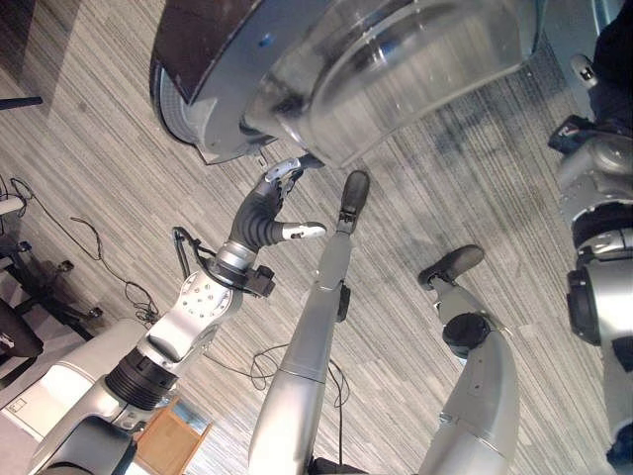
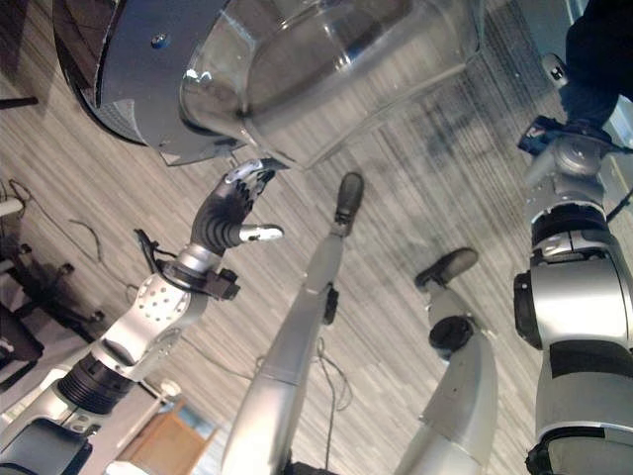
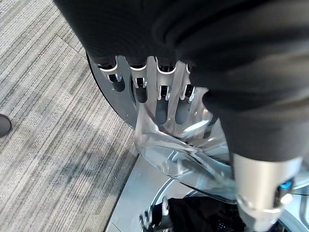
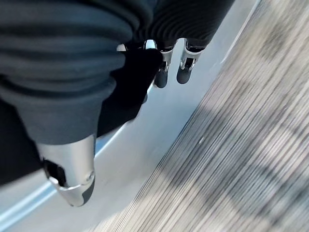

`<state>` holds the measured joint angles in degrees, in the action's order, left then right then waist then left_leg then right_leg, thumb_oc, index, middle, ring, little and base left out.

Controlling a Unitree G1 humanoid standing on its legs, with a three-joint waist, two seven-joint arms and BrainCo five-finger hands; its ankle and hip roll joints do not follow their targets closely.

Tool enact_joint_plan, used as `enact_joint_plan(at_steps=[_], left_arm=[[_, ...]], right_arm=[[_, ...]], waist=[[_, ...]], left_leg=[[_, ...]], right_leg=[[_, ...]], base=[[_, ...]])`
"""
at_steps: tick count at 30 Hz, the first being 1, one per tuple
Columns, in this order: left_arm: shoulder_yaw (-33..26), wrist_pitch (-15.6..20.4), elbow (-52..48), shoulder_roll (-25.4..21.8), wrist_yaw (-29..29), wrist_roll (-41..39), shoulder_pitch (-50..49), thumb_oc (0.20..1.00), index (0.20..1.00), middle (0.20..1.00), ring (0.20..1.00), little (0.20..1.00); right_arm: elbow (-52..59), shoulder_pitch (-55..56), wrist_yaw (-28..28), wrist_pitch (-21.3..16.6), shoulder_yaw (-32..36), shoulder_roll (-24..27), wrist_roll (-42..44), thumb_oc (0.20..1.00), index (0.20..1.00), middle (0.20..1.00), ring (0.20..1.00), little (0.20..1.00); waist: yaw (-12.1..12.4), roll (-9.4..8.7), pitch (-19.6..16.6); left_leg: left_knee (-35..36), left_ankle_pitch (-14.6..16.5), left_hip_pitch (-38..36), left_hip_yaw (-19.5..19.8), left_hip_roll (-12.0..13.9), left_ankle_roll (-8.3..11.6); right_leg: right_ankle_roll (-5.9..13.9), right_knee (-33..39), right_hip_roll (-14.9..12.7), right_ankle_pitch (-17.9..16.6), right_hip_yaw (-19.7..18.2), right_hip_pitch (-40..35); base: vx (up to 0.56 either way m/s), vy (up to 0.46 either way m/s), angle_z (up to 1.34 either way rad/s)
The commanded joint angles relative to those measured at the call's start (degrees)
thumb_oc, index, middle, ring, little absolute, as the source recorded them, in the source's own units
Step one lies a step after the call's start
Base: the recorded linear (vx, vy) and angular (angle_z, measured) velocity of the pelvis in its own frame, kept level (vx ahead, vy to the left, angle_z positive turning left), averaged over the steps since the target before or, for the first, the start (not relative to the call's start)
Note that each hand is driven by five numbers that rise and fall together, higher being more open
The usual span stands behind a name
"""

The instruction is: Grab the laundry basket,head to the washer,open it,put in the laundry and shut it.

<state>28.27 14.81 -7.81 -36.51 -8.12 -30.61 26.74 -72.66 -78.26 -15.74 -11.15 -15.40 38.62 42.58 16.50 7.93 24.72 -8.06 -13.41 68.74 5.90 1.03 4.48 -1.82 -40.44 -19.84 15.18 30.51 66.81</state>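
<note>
The floor (image 1: 89,148) is a grey carpet woven in fine, close-set stripes of lighter and darker grey, and it runs across the whole room with a seam between tiles visible in places. Soft, even light falls on it, with a dim, blurry shadow patch on the carpet (image 1: 475,139) toward the far right. At the left edge stands the dark wheeled base of an office chair (image 1: 45,287), and near the lower left corner sits a small light-brown wooden box (image 1: 168,440) beside a pale flat surface (image 1: 45,391).
</note>
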Motion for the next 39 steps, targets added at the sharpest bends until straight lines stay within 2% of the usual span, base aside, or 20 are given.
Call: enact_joint_plan(at_steps=[1, 2, 3, 4, 5, 14, 17, 18, 20, 22, 24, 25, 26, 28, 29, 30, 32, 34, 36, 39], left_arm=[[1.46, 3.42, -2.17, 4.94, 0.37, 0.08, 0.71, 1.0, 1.0, 1.0, 1.0, 1.0], [1.48, 3.44, -2.13, 4.94, 0.32, 0.11, 0.75, 1.0, 1.0, 1.0, 1.0, 1.0], [1.45, 3.37, -2.0, 4.94, 0.17, 0.28, 0.68, 1.0, 1.0, 1.0, 1.0, 1.0], [1.43, 3.36, -1.94, 4.9, -0.01, 0.48, 0.61, 1.0, 1.0, 1.0, 1.0, 1.0], [1.51, 3.33, -1.76, 4.94, -0.23, 0.61, 0.48, 1.0, 1.0, 1.0, 1.0, 1.0], [-0.8, 3.44, 2.48, 5.7, -2.28, 3.0, -1.26, 1.0, 1.0, 1.0, 1.0, 1.0], [-3.39, 3.26, 3.68, 5.7, -1.93, 3.6, -5.24, 1.0, 1.0, 1.0, 1.0, 1.0], [-3.33, 3.17, 3.39, 5.46, -1.79, 3.58, -5.72, 1.0, 1.0, 1.0, 1.0, 1.0], [-3.24, 2.76, 2.9, 3.62, 0.14, 2.82, -9.11, 1.0, 1.0, 1.0, 1.0, 1.0], [-3.32, 2.62, 2.38, 3.01, 0.56, 2.38, -10.14, 1.0, 1.0, 1.0, 1.0, 1.0], [-3.59, 3.02, 1.81, 1.64, 0.84, 1.42, -11.32, 1.0, 1.0, 1.0, 1.0, 1.0], [-3.65, 3.15, 1.57, 1.37, 0.9, 1.06, -11.93, 1.0, 1.0, 1.0, 1.0, 1.0], [-3.85, 3.18, 1.54, 0.88, 0.93, 0.91, -12.36, 1.0, 1.0, 1.0, 1.0, 1.0], [-4.59, 3.22, 1.34, 0.33, 1.01, 0.88, -12.29, 1.0, 1.0, 1.0, 1.0, 1.0], [-4.74, 3.11, 1.33, 0.26, 1.09, 0.79, -11.27, 1.0, 1.0, 1.0, 1.0, 1.0], [-5.02, 3.13, 1.38, 0.31, 1.08, 0.77, -11.37, 1.0, 1.0, 1.0, 1.0, 1.0], [-5.58, 2.38, 1.04, 0.82, 1.05, 0.01, -10.45, 1.0, 1.0, 1.0, 1.0, 1.0], [-6.65, 1.41, 0.74, 0.7, 0.87, 0.03, -10.33, 1.0, 1.0, 1.0, 1.0, 1.0], [-7.21, 1.28, 0.71, 0.92, 0.61, 0.38, -10.3, 1.0, 1.0, 1.0, 1.0, 1.0], [-7.85, 0.63, 1.74, 2.45, 0.53, 2.08, -10.58, 1.0, 1.0, 1.0, 1.0, 1.0]], right_arm=[[4.01, -1.95, -0.41, -5.82, -3.55, 2.18, 1.75, 1.0, 1.0, 1.0, 1.0, 1.0], [4.14, -1.88, -0.56, -5.84, -3.51, 2.13, 1.69, 0.859, 0.859, 0.859, 0.859, 0.859], [4.73, -1.94, -1.35, -6.2, -3.12, 2.05, 1.44, 0.561, 0.561, 0.561, 0.561, 0.561], [5.21, -1.81, -2.39, -6.41, -2.76, 1.94, 0.78, 0.438, 0.438, 0.438, 0.438, 0.438], [5.5, -1.57, -3.59, -6.47, -2.56, 1.86, -0.33, 0.2, 0.2, 0.2, 0.2, 0.2], [13.39, 7.09, -7.82, -8.36, 3.38, 3.84, -2.94, 0.2, 0.2, 0.2, 0.2, 0.2], [25.12, 14.8, -13.21, -13.31, 13.03, 6.67, -4.43, 0.2, 0.2, 0.2, 0.2, 0.2], [26.16, 16.05, -13.72, -13.21, 13.73, 6.27, -4.97, 0.2, 0.2, 0.2, 0.2, 0.2], [30.39, 19.38, -18.06, -14.92, 19.1, 10.58, -8.14, 0.2, 0.2, 0.2, 0.2, 0.2], [30.77, 20.14, -20.11, -13.88, 20.05, 12.32, -10.82, 0.2, 0.2, 0.2, 0.2, 0.2], [28.94, 19.17, -23.24, -10.86, 17.82, 17.14, -16.88, 0.2, 0.2, 0.2, 0.2, 0.2], [27.19, 17.33, -23.45, -9.57, 15.86, 18.97, -17.79, 0.269, 0.269, 0.269, 0.269, 0.269], [25.12, 15.73, -22.34, -8.62, 14.25, 19.58, -16.87, 1.0, 1.0, 1.0, 1.0, 1.0], [18.19, 11.72, -16.82, -7.94, 10.47, 18.66, -10.56, 1.0, 1.0, 1.0, 1.0, 1.0], [13.58, 10.44, -10.77, -6.47, 6.96, 15.03, -5.41, 1.0, 1.0, 1.0, 1.0, 1.0], [12.84, 9.65, -10.09, -6.61, 6.3, 15.06, -4.78, 1.0, 1.0, 1.0, 1.0, 1.0], [10.88, 11.02, -4.58, -5.91, 6.13, 7.38, 3.14, 1.0, 1.0, 1.0, 1.0, 1.0], [14.26, 13.52, -1.46, -7.58, 7.78, 0.65, 9.93, 1.0, 1.0, 1.0, 1.0, 1.0], [17.45, 15.57, -0.86, -8.53, 8.68, -1.65, 10.99, 1.0, 1.0, 1.0, 1.0, 1.0], [27.61, 23.04, 2.18, -13.14, 14.08, -8.6, 15.66, 1.0, 1.0, 1.0, 1.0, 1.0]], waist=[[0.59, 1.7, -1.29], [0.57, 1.71, -1.23], [0.5, 1.7, -1.26], [0.43, 1.64, -1.37], [0.39, 1.54, -1.47], [-2.6, -0.35, -1.91], [-5.87, -1.84, -2.63], [-5.68, -2.04, -2.49], [-7.07, -2.31, -3.47], [-7.18, -2.1, -3.52], [-6.76, -1.87, -3.58], [-6.47, -1.53, -3.65], [-6.15, -1.28, -3.7], [-6.1, -1.17, -3.74], [-6.13, -1.31, -3.49], [-6.36, -1.35, -3.45], [-6.89, -1.32, -3.06], [-7.35, -1.6, -2.91], [-7.6, -1.74, -2.78], [-8.06, -2.01, -2.81]], left_leg=[[-3.09, 9.39, -3.64, -7.2, -3.75, -3.04], [-3.09, 9.4, -3.69, -7.18, -3.75, -3.05], [-3.07, 9.43, -3.84, -7.11, -3.75, -3.09], [-3.09, 9.49, -4.06, -7.13, -3.82, -3.1], [-3.09, 9.52, -4.38, -7.25, -3.82, -3.12], [-2.46, 9.72, -8.04, -9.14, -2.82, -2.8], [-0.86, 9.69, -12.01, -10.12, -1.86, -2.63], [-0.61, 9.66, -12.71, -10.25, -1.79, -2.61], [0.48, 9.48, -16.05, -10.23, -1.61, -2.75], [1.14, 9.26, -16.91, -10.07, -1.62, -2.7], [1.62, 8.81, -17.44, -9.94, -1.68, -2.57], [1.81, 8.66, -17.42, -10.03, -1.72, -2.52], [1.81, 8.59, -17.27, -10.12, -1.72, -2.45], [1.64, 8.6, -16.75, -10.44, -1.42, -2.32], [1.43, 8.76, -16.52, -10.87, -1.1, -2.3], [1.36, 8.82, -16.46, -10.95, -1.08, -2.29], [0.99, 9.13, -16.51, -11.07, -1.1, -2.37], [1.09, 9.2, -16.68, -11.14, -1.19, -2.4], [1.23, 9.16, -16.81, -11.18, -1.2, -2.44], [1.58, 9.18, -17.56, -10.91, -1.46, -2.67]], right_leg=[[3.4, 12.36, 7.53, 1.38, -6.04, -8.9], [3.41, 12.4, 7.54, 1.37, -6.02, -8.97], [3.43, 12.5, 7.61, 1.31, -6.07, -9.11], [3.45, 12.63, 7.65, 1.18, -6.08, -9.3], [3.46, 12.84, 7.7, 1.05, -6.08, -9.68], [4.04, 18.12, 9.12, -2.02, -7.04, -14.3], [4.88, 23.52, 10.91, -4.49, -8.61, -19.37], [4.91, 24.11, 11.08, -4.76, -8.72, -20.13], [5.0, 26.24, 11.53, -5.17, -9.68, -23.28], [4.98, 26.71, 11.54, -5.17, -9.8, -23.95], [4.77, 26.59, 11.49, -5.02, -9.89, -23.96], [4.69, 26.34, 11.47, -4.98, -10.17, -23.61], [4.66, 26.19, 11.38, -4.97, -10.22, -23.25], [4.54, 25.68, 11.44, -5.0, -10.66, -22.28], [4.33, 25.25, 11.59, -5.04, -10.81, -21.69], [4.31, 25.18, 11.6, -5.01, -10.89, -21.59], [4.06, 25.0, 11.83, -5.08, -10.95, -21.46], [4.14, 25.43, 11.97, -5.4, -10.87, -21.71], [4.16, 25.56, 12.05, -5.51, -10.85, -21.86], [4.3, 25.63, 12.05, -5.69, -10.54, -22.6]], base=[[0.0, 0.0, 0.0], [0.0, 0.0, 0.0], [0.0, 0.0, 0.0], [0.01, 0.041, 0.01], [0.01, 0.042, 0.0], [-0.02, 0.035, -0.06], [-0.03, 0.004, -0.2], [0.0, -0.016, -0.45], [0.02, -0.072, -0.45], [0.0, -0.051, -0.2], [-0.01, -0.003, -0.03], [0.0, 0.0, 0.0], [-0.03, 0.005, 0.03], [-0.01, 0.008, 0.02], [0.0, 0.0, 0.0], [0.0, -0.01, -0.04], [0.0, 0.0, 0.0], [0.0, 0.0, 0.0], [0.0, 0.01, -0.06], [0.0, 0.0, 0.0]])
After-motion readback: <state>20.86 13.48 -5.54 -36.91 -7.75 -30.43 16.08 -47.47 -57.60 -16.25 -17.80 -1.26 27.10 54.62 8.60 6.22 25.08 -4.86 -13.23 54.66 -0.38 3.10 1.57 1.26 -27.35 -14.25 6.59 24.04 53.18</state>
